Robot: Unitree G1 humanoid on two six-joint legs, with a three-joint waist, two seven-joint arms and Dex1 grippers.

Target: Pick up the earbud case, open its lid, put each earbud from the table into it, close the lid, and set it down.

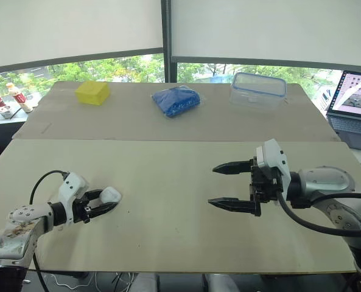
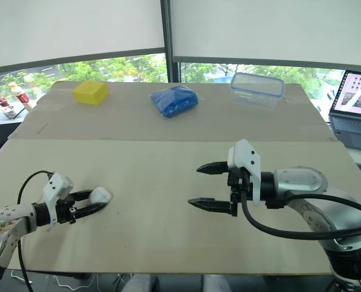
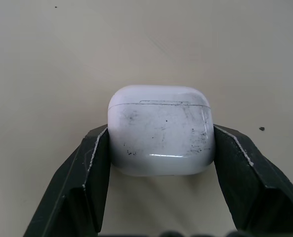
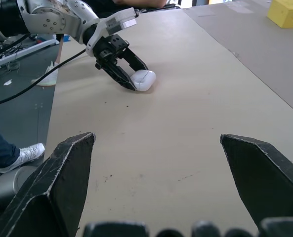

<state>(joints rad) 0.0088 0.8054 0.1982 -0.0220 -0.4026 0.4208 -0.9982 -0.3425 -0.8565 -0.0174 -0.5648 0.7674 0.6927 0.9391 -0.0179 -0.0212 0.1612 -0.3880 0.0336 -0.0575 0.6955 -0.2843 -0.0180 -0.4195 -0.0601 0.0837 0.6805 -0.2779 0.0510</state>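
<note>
The left tool [image 1: 102,202] is clamped on the white earbud case [image 3: 161,131], which seems to rest on the surface [image 1: 168,176]; the left wrist view makes out its closed lid seam and scuffs, too small in the head views. The right tool [image 1: 229,185] hovers mid-surface, fingers wide apart

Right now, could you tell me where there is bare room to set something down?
The middle of the near table is bare, between the left gripper, shut on the earbud case, and the open right gripper. The far board is more crowded: yellow block, blue bag and clear container in a row, with gaps between.
</note>
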